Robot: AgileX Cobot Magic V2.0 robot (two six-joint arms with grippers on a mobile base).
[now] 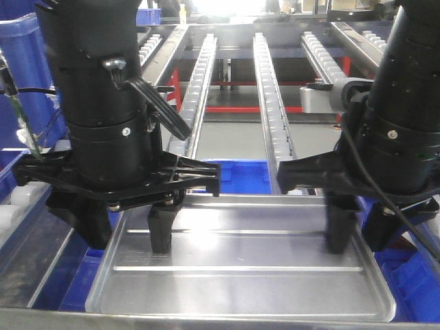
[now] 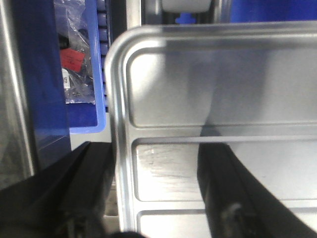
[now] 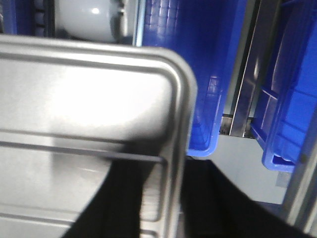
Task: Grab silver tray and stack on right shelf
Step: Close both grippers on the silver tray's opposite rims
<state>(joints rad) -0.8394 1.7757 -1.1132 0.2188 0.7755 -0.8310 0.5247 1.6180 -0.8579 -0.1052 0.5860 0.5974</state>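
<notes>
The silver tray (image 1: 240, 282) lies level at the bottom centre, both long ridges showing, just behind the right shelf's shiny steel front bar (image 1: 206, 323). My left gripper (image 1: 128, 246) is open and straddles the tray's left rim (image 2: 121, 163): one finger is outside, against the rim, and the other stands well inside on the floor. My right gripper (image 1: 357, 247) straddles the right rim (image 3: 174, 188) the same way. Its outer finger (image 3: 223, 203) is against the rim, and its inner finger (image 3: 124, 203) is a short gap away. The white roller rails (image 1: 271, 103) run back beyond the tray.
Blue plastic bins sit under and beside the tray (image 1: 234, 175), with more at the right (image 3: 292, 99) and far left (image 1: 17, 75). One bin holds a clear bag with a red label (image 2: 74, 62). A white rounded part (image 3: 89, 20) shows past the tray's far edge.
</notes>
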